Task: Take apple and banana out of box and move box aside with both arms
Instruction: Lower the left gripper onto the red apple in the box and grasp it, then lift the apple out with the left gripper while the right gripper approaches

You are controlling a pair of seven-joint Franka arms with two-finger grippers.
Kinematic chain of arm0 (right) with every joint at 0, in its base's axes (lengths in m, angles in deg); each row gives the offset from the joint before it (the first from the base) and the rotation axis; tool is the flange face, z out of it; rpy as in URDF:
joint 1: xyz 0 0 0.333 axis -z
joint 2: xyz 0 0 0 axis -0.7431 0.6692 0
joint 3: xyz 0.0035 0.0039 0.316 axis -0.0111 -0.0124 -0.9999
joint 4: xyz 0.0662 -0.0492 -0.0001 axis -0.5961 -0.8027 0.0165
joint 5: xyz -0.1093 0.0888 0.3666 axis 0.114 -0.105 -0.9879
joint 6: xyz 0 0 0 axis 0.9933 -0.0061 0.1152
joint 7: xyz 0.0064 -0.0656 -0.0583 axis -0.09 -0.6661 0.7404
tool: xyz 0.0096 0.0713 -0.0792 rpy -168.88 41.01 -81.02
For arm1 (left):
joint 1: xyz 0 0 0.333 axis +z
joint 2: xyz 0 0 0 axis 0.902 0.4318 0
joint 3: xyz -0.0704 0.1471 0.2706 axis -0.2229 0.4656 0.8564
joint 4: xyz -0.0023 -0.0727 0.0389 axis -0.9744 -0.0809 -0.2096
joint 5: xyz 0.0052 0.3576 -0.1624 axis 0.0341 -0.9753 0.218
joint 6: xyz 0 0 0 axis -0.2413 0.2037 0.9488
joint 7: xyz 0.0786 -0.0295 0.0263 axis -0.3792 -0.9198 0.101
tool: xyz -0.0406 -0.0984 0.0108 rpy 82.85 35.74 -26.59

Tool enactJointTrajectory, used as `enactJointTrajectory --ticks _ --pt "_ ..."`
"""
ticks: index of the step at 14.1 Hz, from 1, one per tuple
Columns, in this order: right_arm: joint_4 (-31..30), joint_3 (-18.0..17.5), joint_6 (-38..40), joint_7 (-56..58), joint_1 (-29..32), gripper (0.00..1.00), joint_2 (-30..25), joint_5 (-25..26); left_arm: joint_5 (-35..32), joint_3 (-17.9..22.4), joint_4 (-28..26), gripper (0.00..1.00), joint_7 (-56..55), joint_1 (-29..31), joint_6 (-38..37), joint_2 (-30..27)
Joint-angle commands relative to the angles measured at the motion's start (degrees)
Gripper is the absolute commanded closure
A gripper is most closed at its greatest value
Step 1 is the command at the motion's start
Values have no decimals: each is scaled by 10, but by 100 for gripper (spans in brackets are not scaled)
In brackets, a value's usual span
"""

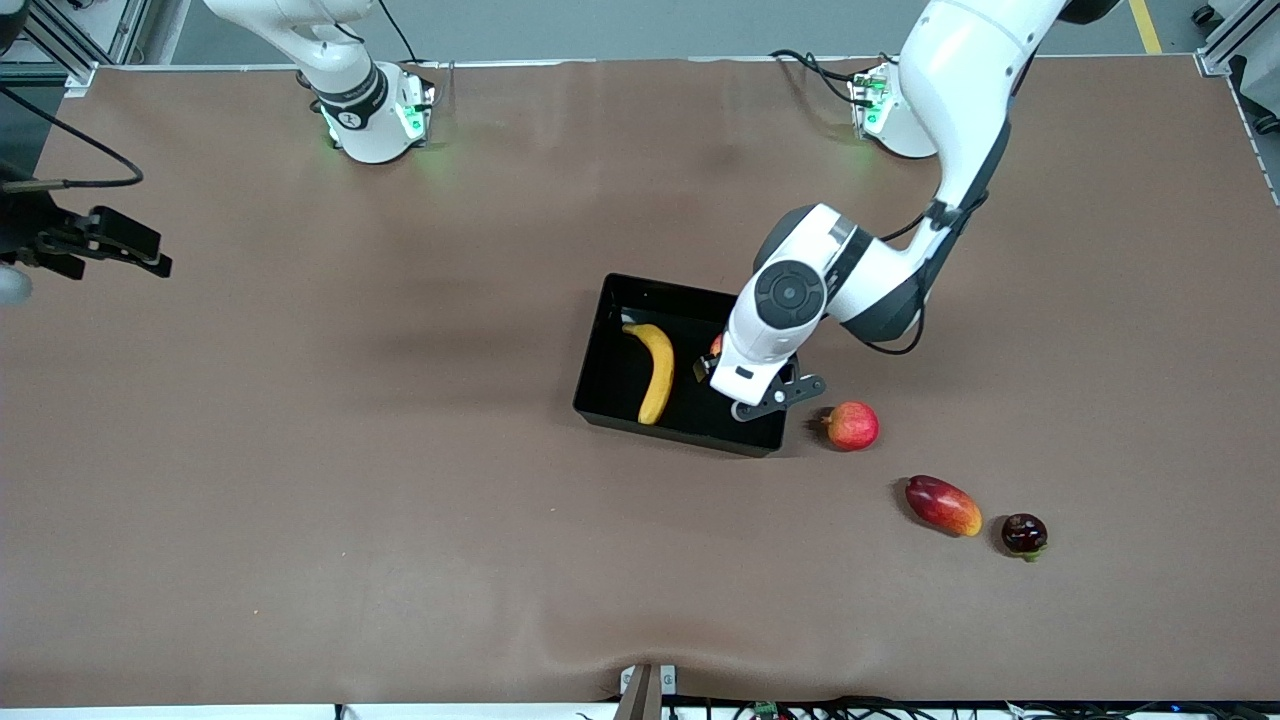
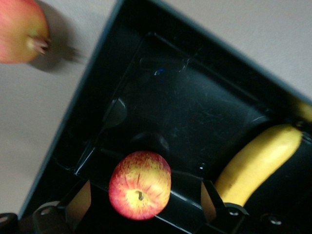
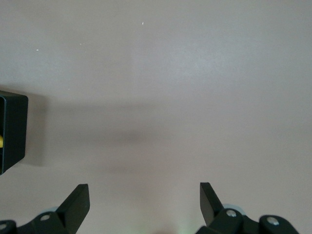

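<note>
- Risk nearest the front camera: the pink-red round fruit (image 1: 852,425) sits on the worktop (image 1: 400,500) just beside the box (image 1: 600,395), at the box's corner toward the left arm's end. If the box is pushed that way later, I judge it would bump this fruit and send it rolling.
- Risk inside the box: the apple (image 2: 140,191) lies on the box floor close to the wall toward the left arm's end, and it is round. A gripper coming down off-centre could nudge it against the wall or roll it toward the banana (image 1: 655,370), which lies toward the other end of the box.
- Wall contact is another hazard: the fingers (image 2: 75,204) straddle the apple with the low wall close by, so one finger could catch the rim and shift or tip the box.
- Pose of the left gripper (image 2: 144,207): it hangs over the box at the end toward the left arm, pointing down, jaws spread wide on either side of the apple and clamped on nothing.
- Pose of the right gripper (image 3: 145,202): it waits well apart from the box, over bare worktop toward the right arm's end, jaws apart and empty.
</note>
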Motion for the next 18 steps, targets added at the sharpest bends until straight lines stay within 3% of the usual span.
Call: enactJointTrajectory --ticks 1,7,8,9,10,11,15,18 --pt "7 0 -2 -2 -12 0 11 0 -12 1 -2 0 -11 -7 9 18" --pt "7 0 -9 -2 -29 0 32 0 -12 1 -25 0 -11 -17 9 32" --pt "7 0 -19 -5 -33 0 34 0 -12 1 -24 11 -11 -19 9 33" --pt "7 0 -30 -16 -38 0 37 0 -12 1 -24 44 -9 -19 9 34" --pt "7 0 -37 -39 -39 0 40 -2 -12 1 -23 94 -9 -19 9 38" --pt "7 0 -39 -61 -42 0 43 -2 -13 1 -21 100 -8 -19 9 40" --pt "7 0 -44 -74 -65 0 62 1 -26 2 4 100 1 -11 -4 13" --pt "7 0 -64 -134 -69 0 65 -3 -28 3 44 100 6 -1 -60 -26"
